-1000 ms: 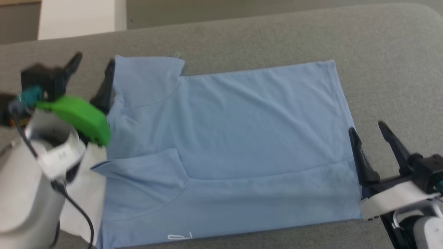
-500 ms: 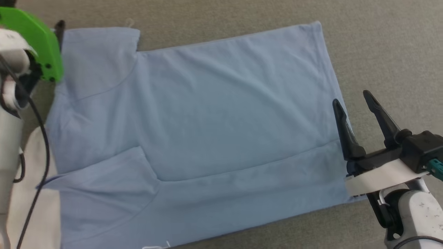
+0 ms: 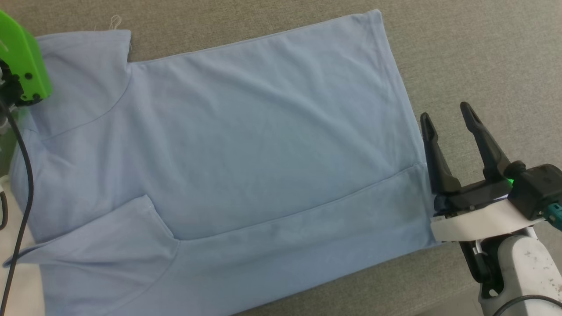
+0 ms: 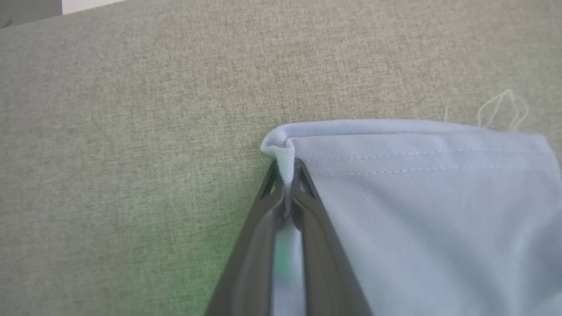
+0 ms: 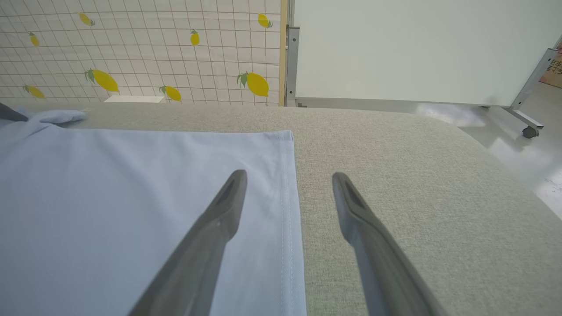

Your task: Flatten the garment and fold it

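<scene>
The garment [image 3: 228, 145], a light blue shirt, lies spread on the grey fabric surface, its near edge folded over into a long band and its sleeves at the left. In the left wrist view my left gripper [image 4: 287, 175] is shut on the hemmed corner of a sleeve of the garment [image 4: 430, 210], a pinch of cloth standing up between the tips. Its green wrist cover [image 3: 19, 61] shows at the head view's left edge. My right gripper [image 3: 448, 118] stands open over the garment's right hem [image 5: 287, 210], one finger above the cloth and one above the bare surface.
The grey upholstered surface [image 3: 483, 52] extends beyond the shirt on all sides; its rounded far edge [image 5: 483, 145] drops to a pale floor. A lemon-patterned wall panel [image 5: 140, 52] and a white board on wheels [image 5: 417, 48] stand behind. A loose thread [image 4: 500, 109] lies by the sleeve.
My left gripper has shut on the sleeve corner. The head camera has tilted down, so the whole picture has shifted; the right gripper stays open at the hem.
</scene>
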Controlling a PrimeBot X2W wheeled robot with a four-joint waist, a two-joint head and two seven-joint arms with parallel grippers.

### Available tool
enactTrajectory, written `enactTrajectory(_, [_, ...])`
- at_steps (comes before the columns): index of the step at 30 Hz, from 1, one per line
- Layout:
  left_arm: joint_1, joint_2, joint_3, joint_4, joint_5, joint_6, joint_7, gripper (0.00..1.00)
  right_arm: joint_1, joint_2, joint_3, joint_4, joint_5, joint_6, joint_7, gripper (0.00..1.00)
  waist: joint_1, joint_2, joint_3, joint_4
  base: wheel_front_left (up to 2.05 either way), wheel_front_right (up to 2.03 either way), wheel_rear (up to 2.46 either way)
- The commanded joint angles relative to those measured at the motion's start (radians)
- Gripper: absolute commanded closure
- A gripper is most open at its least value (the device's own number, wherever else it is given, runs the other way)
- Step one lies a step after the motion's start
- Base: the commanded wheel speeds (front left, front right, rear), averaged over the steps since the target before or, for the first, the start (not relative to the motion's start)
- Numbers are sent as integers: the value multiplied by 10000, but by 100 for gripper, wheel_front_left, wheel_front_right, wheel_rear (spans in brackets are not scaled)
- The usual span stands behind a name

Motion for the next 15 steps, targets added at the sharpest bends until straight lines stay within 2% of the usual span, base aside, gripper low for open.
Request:
enactTrajectory(1, [519, -17, -100, 89, -145, 28, 80, 100, -293, 2, -33, 23, -19, -15, -35, 0, -1, -1, -32, 32, 0, 0, 0])
enactTrajectory(7, [638, 27, -178, -293, -153, -118, -103, 100, -1676, -336, -13, 210, 60, -15, 816, 0, -1, -1, -112, 158, 0, 0, 0])
enactTrajectory(12, [459, -46, -288, -472, -153, -209, -144, 100, -3857, -494, 203, 1295, 548, -15, 2687, 0, -1, -1, 29, 308, 0, 0, 0])
enactTrajectory(15, [255, -88, -373, -561, -113, -266, -165, 100, -5206, -451, 224, 2529, 919, -15, 4203, 0, -1, -1, 215, 440, 0, 0, 0])
